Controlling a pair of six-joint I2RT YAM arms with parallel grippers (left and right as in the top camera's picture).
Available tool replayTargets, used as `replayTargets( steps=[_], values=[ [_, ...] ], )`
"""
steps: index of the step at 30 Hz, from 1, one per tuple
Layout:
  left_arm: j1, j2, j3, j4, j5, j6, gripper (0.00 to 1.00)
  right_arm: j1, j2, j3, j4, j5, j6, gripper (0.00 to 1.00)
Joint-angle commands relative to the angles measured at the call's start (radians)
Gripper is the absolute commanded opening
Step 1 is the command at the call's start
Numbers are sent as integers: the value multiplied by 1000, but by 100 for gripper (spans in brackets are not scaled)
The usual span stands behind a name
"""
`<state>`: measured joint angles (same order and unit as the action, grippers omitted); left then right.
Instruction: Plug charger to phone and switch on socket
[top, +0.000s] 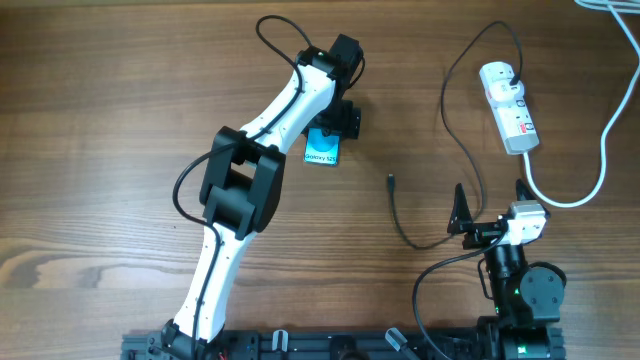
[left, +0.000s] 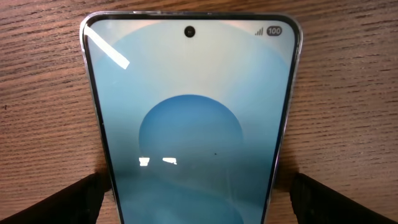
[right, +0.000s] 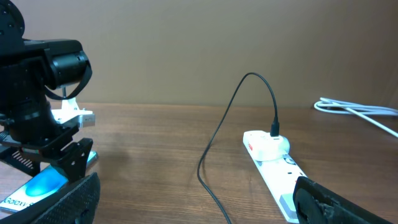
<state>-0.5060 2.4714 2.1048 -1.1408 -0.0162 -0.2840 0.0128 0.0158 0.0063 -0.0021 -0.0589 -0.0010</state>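
The phone (top: 322, 153) lies flat on the wooden table with its cyan-blue screen up. It fills the left wrist view (left: 189, 112) and shows at the lower left of the right wrist view (right: 37, 183). My left gripper (top: 335, 125) is low over it, open, with a finger on each side of it (left: 199, 193); bare wood shows between the phone and the right finger. The charger's white plug head (top: 497, 75) sits in the socket (top: 512, 115). Its black cable (top: 455, 130) runs to the connector tip (top: 391, 181), which lies loose. My right gripper (top: 491, 198) is open and empty (right: 196, 199).
The socket's thick white cord (top: 600, 150) loops off to the right and out at the top corner. The black cable (right: 214, 143) arcs up from the plug head (right: 267, 144) and crosses the table between my right fingers. The socket (right: 280, 174) lies ahead of my right finger.
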Motion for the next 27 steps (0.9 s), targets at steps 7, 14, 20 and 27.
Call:
replayTargets(
  steps=[7,14,20,27],
  values=[
    [21,26,-13,-8,27,-15,89,8,-5,-1,2,-1,7,100],
    [21,26,-13,-11,27,-16,81,8,-5,-1,2,-1,8,100],
    [21,26,-13,-14,27,-16,75,8,-5,-1,2,-1,7,100],
    [21,26,-13,-25,27,-21,72,8,-5,-1,2,-1,7,99]
  ],
)
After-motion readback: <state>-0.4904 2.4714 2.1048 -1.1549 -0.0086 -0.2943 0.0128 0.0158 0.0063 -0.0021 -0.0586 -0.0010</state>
